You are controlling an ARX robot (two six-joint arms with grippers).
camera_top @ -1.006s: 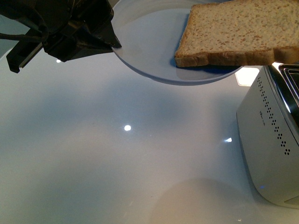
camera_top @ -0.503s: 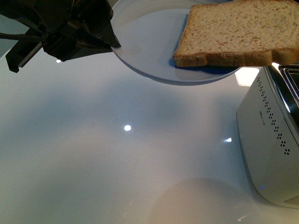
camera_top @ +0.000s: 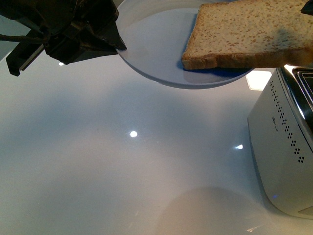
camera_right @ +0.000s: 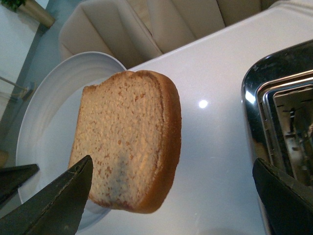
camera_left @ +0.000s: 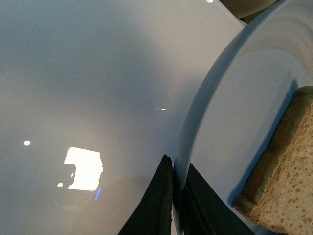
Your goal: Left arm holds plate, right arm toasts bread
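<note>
The pale plate (camera_top: 146, 39) hangs tilted above the table, its rim pinched between the jaws of my shut left gripper (camera_top: 116, 46). In the left wrist view the same gripper (camera_left: 177, 164) clamps the plate's (camera_left: 230, 107) edge, with the bread (camera_left: 286, 181) beside it. The slice of bread (camera_top: 244, 34) lies on the plate and overhangs its rim toward the toaster. From the right wrist, the open right gripper (camera_right: 171, 164) hovers over the bread (camera_right: 127, 142) and plate (camera_right: 49, 112). One finger is over the slice's near edge, the other over the toaster, and neither touches the bread.
A silver toaster (camera_top: 286, 147) stands on the glossy white table (camera_top: 122, 171) at the right, its open slot (camera_right: 288, 122) facing up. Beige chairs (camera_right: 146, 24) sit beyond the table's far edge.
A shadow has spread onto the right part of the bread and a dark tip has entered the front view's top right corner. Plate and left gripper have held still.
</note>
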